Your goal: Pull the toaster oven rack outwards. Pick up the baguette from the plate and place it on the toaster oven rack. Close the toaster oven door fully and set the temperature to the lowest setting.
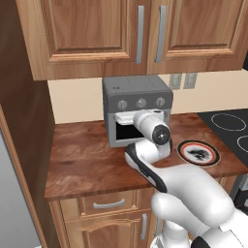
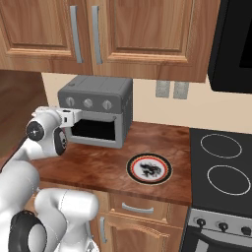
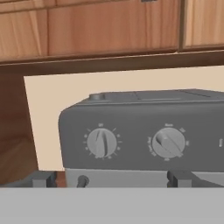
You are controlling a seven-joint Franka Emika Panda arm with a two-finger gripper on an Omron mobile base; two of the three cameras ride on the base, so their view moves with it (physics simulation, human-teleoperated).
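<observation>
The grey toaster oven stands at the back of the wooden counter, three round knobs across its dark panel. Its door looks closed, the black window upright. My gripper is open, fingertips wide apart, right in front of the oven just below the knob row, holding nothing. The left knob and the middle knob are close ahead of it. From the base the hand sits at the door's top edge. The plate lies bare on the counter to the oven's right. The baguette and the rack are hidden.
A black stove top with ring burners adjoins the counter on the right. Wooden wall cabinets hang low above the oven. A dark wooden side panel closes off the left. Bare counter lies left of and before the oven.
</observation>
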